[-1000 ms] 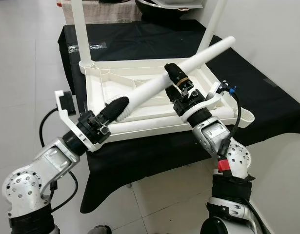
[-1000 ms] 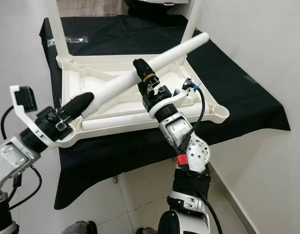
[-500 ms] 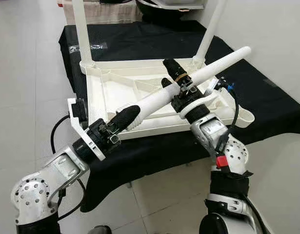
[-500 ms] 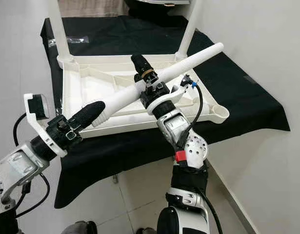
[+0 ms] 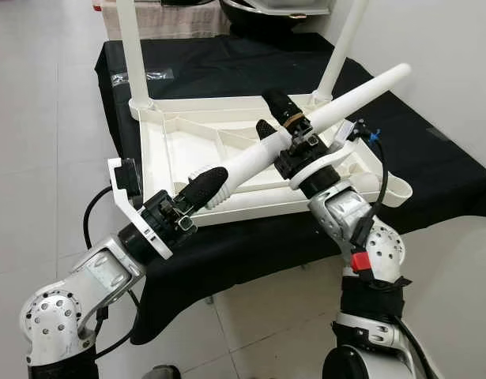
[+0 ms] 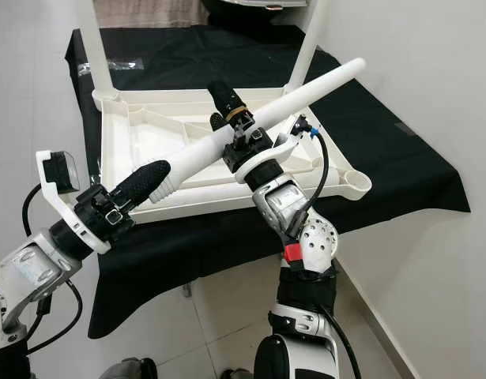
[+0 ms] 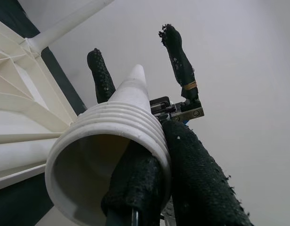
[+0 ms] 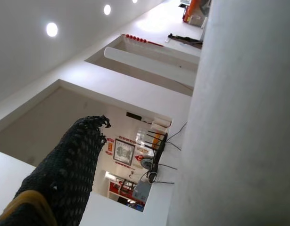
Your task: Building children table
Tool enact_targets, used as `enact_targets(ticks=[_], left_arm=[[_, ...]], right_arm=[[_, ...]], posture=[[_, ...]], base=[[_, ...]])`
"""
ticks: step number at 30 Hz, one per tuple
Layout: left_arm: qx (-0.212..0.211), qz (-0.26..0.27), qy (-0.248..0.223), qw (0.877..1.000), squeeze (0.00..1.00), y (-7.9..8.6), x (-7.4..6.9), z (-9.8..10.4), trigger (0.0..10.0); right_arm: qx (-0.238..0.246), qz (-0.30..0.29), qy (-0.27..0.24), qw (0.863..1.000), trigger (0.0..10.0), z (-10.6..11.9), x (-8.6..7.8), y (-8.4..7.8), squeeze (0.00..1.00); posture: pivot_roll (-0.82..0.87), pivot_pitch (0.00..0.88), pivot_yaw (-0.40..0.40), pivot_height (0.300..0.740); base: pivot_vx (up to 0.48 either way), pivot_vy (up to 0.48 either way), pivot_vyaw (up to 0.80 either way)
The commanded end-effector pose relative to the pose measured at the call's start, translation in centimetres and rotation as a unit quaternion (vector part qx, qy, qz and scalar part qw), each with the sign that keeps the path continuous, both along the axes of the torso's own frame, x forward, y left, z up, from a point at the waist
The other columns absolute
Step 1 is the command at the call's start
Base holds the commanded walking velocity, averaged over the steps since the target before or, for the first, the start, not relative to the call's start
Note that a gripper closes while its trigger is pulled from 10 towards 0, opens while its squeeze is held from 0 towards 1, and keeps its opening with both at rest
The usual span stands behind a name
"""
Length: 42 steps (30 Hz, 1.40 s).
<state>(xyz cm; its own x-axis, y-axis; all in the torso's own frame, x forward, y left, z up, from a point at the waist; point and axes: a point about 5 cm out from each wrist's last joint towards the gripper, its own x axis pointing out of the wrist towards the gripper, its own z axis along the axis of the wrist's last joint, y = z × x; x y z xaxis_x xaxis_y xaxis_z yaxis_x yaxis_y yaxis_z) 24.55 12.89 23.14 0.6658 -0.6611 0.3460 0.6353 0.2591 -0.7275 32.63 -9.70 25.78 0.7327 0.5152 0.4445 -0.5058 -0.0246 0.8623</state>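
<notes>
A low counter draped in a black cloth [image 5: 432,170] stands ahead of both hands, on a pale tiled floor [image 5: 37,118]. On the cloth lies the white plastic children's tabletop [image 5: 187,142], upside down with its ribbed underside up, just beyond the fingertips of both hands. Two white legs already stand upright in its far corners: the far-left leg [image 5: 130,47] and the far-right leg [image 5: 343,43]. An open round socket [image 5: 396,192] at the near right corner of the tabletop sits just to the right of the right hand.

The loose table leg [image 5: 337,103], a long white tapered tube, is held aloft at a slant above the tabletop, its threaded, ribbed wide end low toward the left hand and its narrow end rising up and away past the right hand.

The left hand [image 5: 201,186] is closed on the threaded end; in the left wrist view one black finger [image 7: 135,188] lies inside the hollow mouth of the tube and the other presses on the outside of the ribbed rim.

The right hand [image 5: 276,125] is open around the leg near its middle, one finger on each side of the tube, the fingertips pointing up and away; a yellowish band wraps one finger [image 5: 284,112].

A small clear plastic bag [image 5: 140,76] lies on the cloth beyond the left hand, beside the far-left leg.
</notes>
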Motion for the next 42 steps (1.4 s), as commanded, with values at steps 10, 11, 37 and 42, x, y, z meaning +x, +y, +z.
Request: enact_targets(ticks=[10, 11, 37, 42], left_arm=[[0.015, -0.035, 0.015, 0.999, 0.00, -1.0, -1.1, -0.7, 10.0], [0.015, -0.036, 0.016, 0.999, 0.00, -1.0, -1.1, -0.7, 10.0], [0.044, -0.049, 0.047, 0.997, 1.00, -1.0, -1.5, -1.9, 10.0], [0.060, -0.038, 0.057, 0.996, 1.00, -0.5, -1.4, -2.5, 10.0]], right_arm=[[0.025, 0.032, 0.003, 0.999, 0.0, -0.4, -0.6, 0.7, 0.00], [0.025, 0.030, 0.004, 0.999, 0.0, -0.6, -0.5, 0.6, 0.00], [0.020, 0.011, 0.008, 1.000, 0.0, -0.7, 0.3, -0.2, 0.00], [0.023, -0.002, 0.001, 1.000, 0.0, -0.3, 0.7, -0.7, 0.00]], posture=[[0.08, 0.124, -0.120, 0.740], [0.08, 0.125, -0.122, 0.740], [0.09, 0.123, -0.115, 0.740], [0.09, 0.121, -0.114, 0.740]], base=[[0.000, 0.000, 0.00], [0.000, 0.000, 0.00], [0.000, 0.000, 0.00], [0.000, 0.000, 0.00]])
